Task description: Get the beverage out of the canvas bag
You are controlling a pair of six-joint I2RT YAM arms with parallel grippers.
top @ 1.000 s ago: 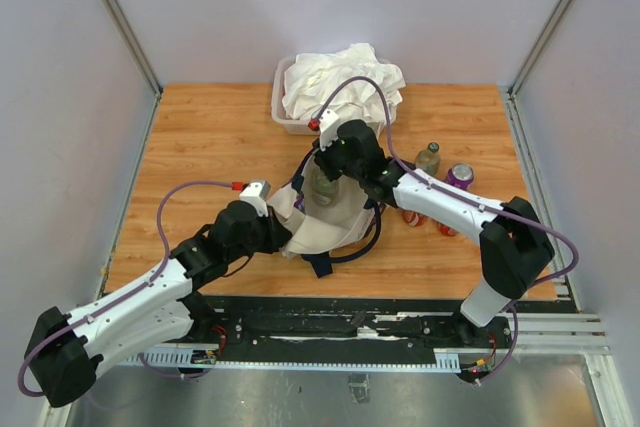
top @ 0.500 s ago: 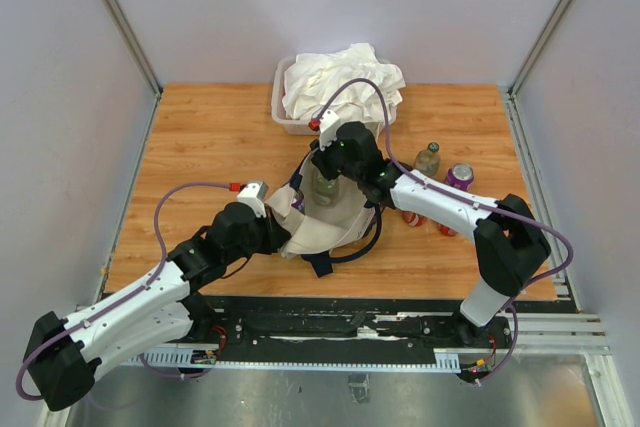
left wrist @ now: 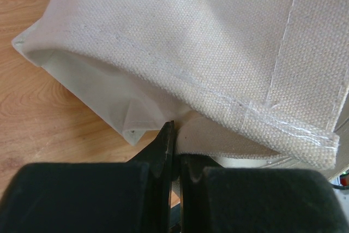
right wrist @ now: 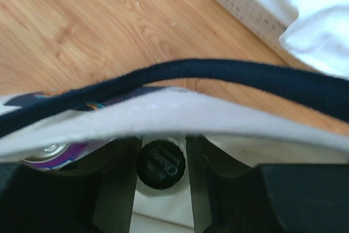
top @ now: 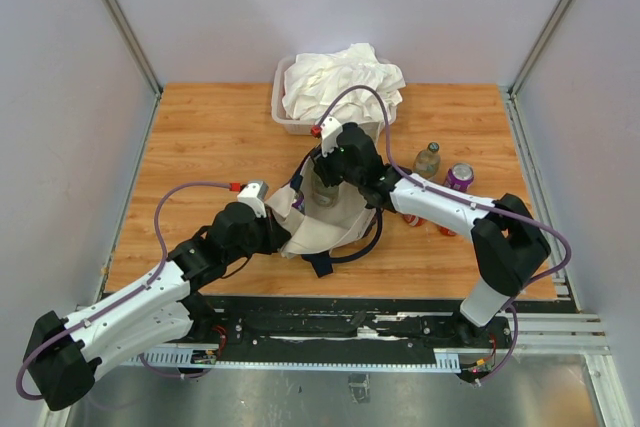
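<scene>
The beige canvas bag (top: 330,229) lies at the table's middle, its mouth toward the far side. My left gripper (left wrist: 175,135) is shut on a fold of the bag's fabric (left wrist: 218,53) at its near-left edge. My right gripper (right wrist: 161,151) reaches into the mouth under the pale rim (right wrist: 163,110) and navy strap (right wrist: 245,77). It is open, its fingers (right wrist: 117,189) standing on either side of a bottle's black cap (right wrist: 161,165). A purple can (right wrist: 52,154) lies inside the bag to the left. From above, the bottle (top: 325,187) shows under the right gripper (top: 326,173).
A translucent tub (top: 283,112) heaped with white cloth (top: 340,82) stands just beyond the bag. To the right stand a glass bottle (top: 428,159) and a purple can (top: 459,176); two red cans (top: 415,217) lie under the right forearm.
My right wrist has dropped slightly over the bag's mouth, and its jaws have parted. The left arm and the bag have not moved.
</scene>
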